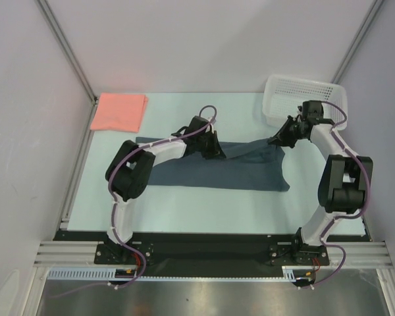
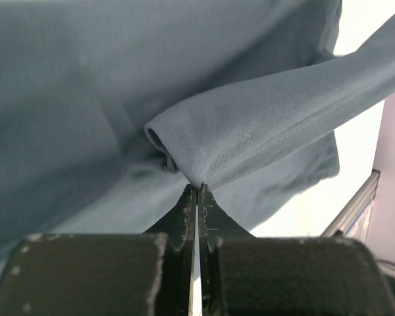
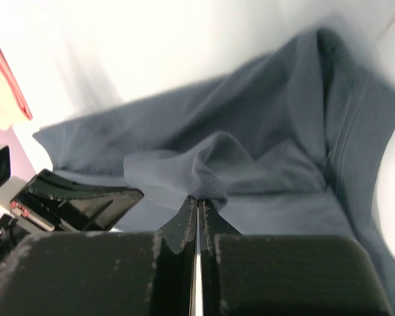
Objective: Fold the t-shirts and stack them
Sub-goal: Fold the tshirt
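"Top external puts the slate shirt (image 1: 217,172) mid-bench; wrist views show the left tool (image 2: 197,189) and right tool (image 3: 199,199) each clamped on a thin pinch," one says.

"Thin pinches slip if the arms pull unevenly," the other answers.

Even, diffuse light from above fills the top view. Only faint, soft shadows lie on the pale table (image 1: 204,207), and the dark shirt (image 1: 217,174) keeps its folds readable. The metal strip (image 1: 204,297) at the near edge carries dull, smeared glare. In the left wrist view the cloth is sharp along its stitched hem, while the table at the far right burns out to white. The right wrist view is dimmer and softer. There the shirt's far right edge is blurred, a red streak (image 3: 13,80) at the left is too smeared to identify, and the table is washed out.
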